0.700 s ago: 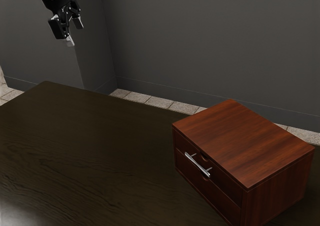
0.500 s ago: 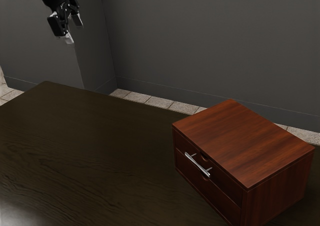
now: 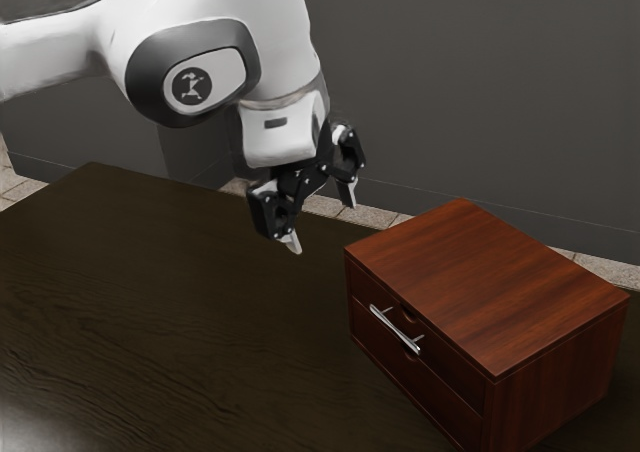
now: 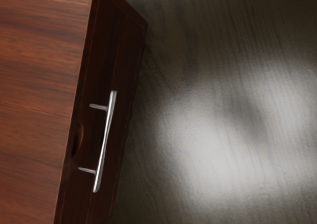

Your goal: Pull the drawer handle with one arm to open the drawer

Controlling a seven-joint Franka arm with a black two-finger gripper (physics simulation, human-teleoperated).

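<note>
Change: the arm (image 3: 200, 62) has swung in from high at the exterior view's upper left. Half a second ago only its hand showed there, well clear of the bench (image 3: 150, 302). Now the hand hangs low over the bench, near the cabinet (image 3: 490, 282).
Jaws: spread apart with nothing between them, pointing down and slightly toward the cabinet. They hang above the bench's far edge, beside the cabinet's front corner on the side toward the exterior view's left. They touch neither the cabinet nor the bench.
Cabinet: unmoved across the pictures, by the bench's far edge toward the exterior view's right.
Drawer handle: the silver bar (image 3: 396, 329) sits across the cabinet's front face, below the jaws and further toward the bench's near edge. In the wrist view the handle (image 4: 105, 140) stands off the dark front on two short posts.
Drawer: it appears shut, its front level with the cabinet's face, the same as before.
Meaning for the task: most of the approach looks done, but no contact has been made.
Next need: the jaws probably have to drop to handle height, line up across the bar and close on it before any pull toward the bench's open side.
</note>
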